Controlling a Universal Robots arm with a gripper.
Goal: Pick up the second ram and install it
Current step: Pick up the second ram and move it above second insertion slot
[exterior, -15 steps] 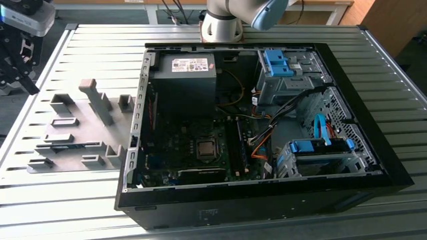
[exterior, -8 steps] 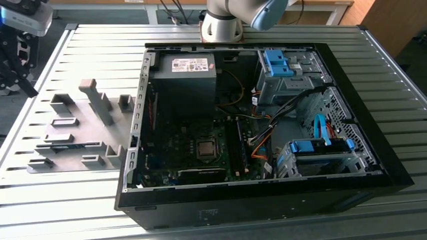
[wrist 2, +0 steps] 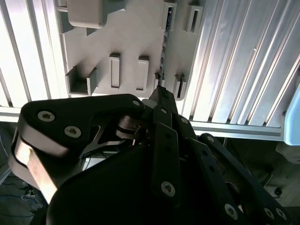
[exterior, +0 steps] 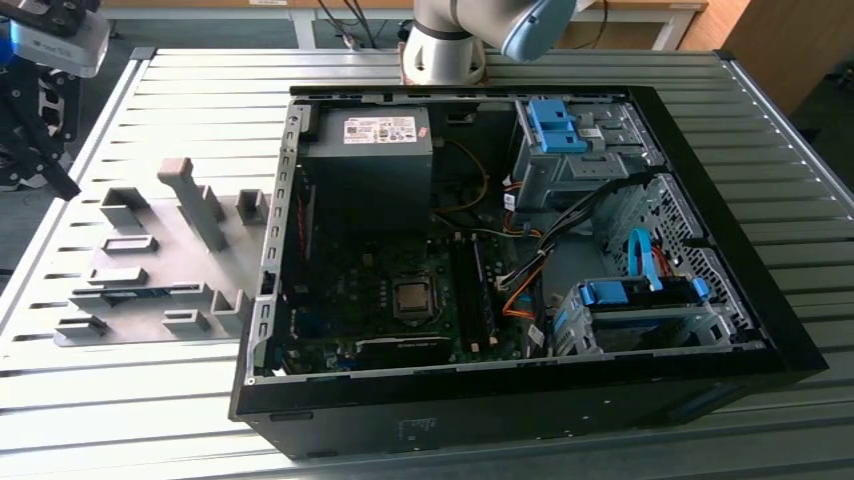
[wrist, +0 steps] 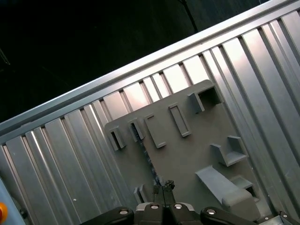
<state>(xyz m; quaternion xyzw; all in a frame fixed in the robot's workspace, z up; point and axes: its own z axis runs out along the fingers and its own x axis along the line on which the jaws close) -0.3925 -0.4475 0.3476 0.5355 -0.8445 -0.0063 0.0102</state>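
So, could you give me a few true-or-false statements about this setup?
1. The black computer case lies open on the slatted metal table. True.
2. The thin green-blue ram stick is plugged into the case. False: it sits in the grey plastic fixture plate.
3. The black gripper hangs over that plate. True.
4. The plate lies on the exterior view's right of the case. False: its left.

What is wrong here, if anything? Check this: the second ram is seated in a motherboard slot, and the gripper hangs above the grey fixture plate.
Only the place is wrong. The second ram stands on edge in the grey fixture plate on the slatted table, as both wrist views show. The gripper does hang above that plate.
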